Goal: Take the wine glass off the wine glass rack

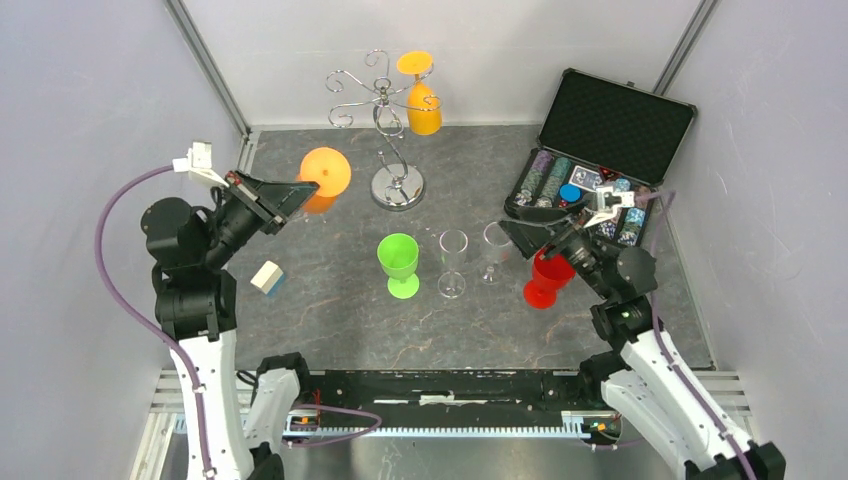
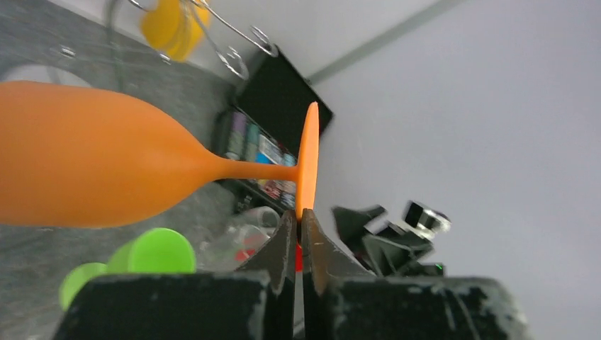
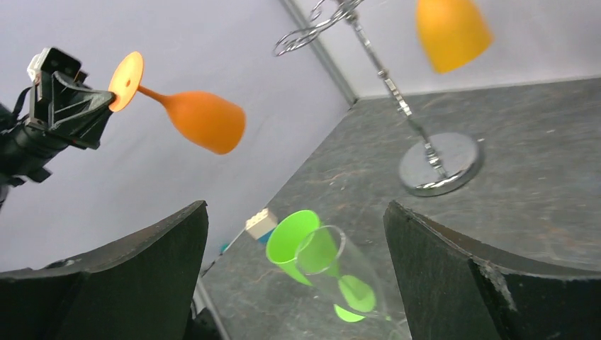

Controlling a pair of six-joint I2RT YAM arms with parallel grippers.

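My left gripper (image 1: 304, 188) is shut on the thin foot disc of an orange wine glass (image 1: 326, 171), which hangs upside down in the air, left of the wine glass rack (image 1: 385, 110) and clear of it. In the left wrist view the jaws (image 2: 298, 217) pinch the disc's edge, and the bowl (image 2: 92, 159) stretches away to the left. A second orange glass (image 1: 423, 108) hangs upside down from the rack's scroll arms. My right gripper (image 3: 295, 212) is wide open with nothing held, high over the table beside a red glass (image 1: 547, 278).
A green glass (image 1: 398, 262) and two clear glasses (image 1: 452, 262) (image 1: 493, 250) stand mid-table in front of the rack's round base (image 1: 397, 187). An open black case of poker chips (image 1: 600, 150) sits at the back right. A small white-and-blue block (image 1: 267, 277) lies near the left arm.
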